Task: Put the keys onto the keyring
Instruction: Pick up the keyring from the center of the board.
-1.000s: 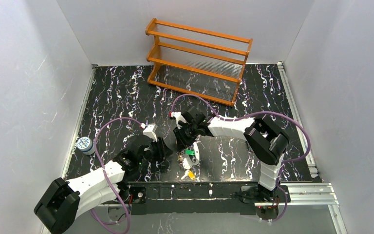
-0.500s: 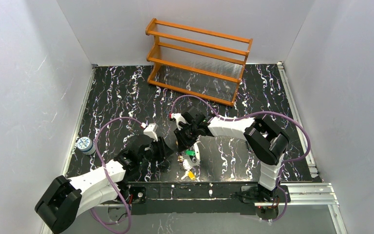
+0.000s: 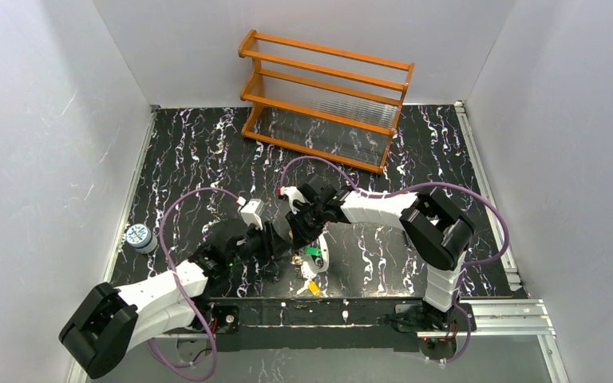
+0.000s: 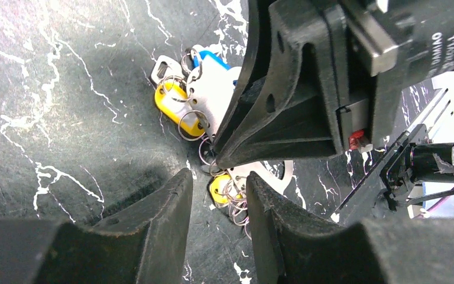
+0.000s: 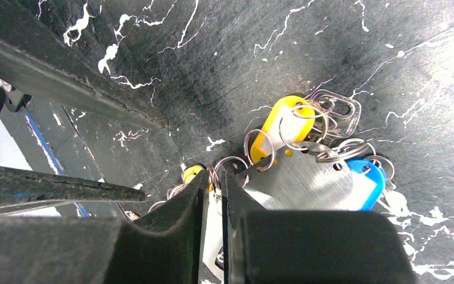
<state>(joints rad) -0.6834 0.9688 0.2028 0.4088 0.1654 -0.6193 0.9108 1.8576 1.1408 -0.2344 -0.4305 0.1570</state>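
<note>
Keys and keyring heaped near the table's front edge, with both grippers at the heap.

From above, the keys (image 3: 311, 271) are seen bunched with the keyring (image 3: 319, 257) on the black marbled table (image 3: 207, 152). The left gripper (image 3: 285, 246) and right gripper (image 3: 298, 239) are set tip to tip at the heap's far side, and a wooden rack (image 3: 327, 96) is stood well apart at the back. In the left wrist view, the left jaws are held apart, with a small yellow key head (image 4: 219, 188) and thin wire rings (image 4: 236, 204) seen in the gap; nothing is gripped. In the right wrist view, the right jaws are pinched onto the edge of the keyring, a flat silvery plate. A larger yellow key head (image 5: 284, 121) and a blue key head (image 5: 369, 177) are seen lying at its rim.
</note>
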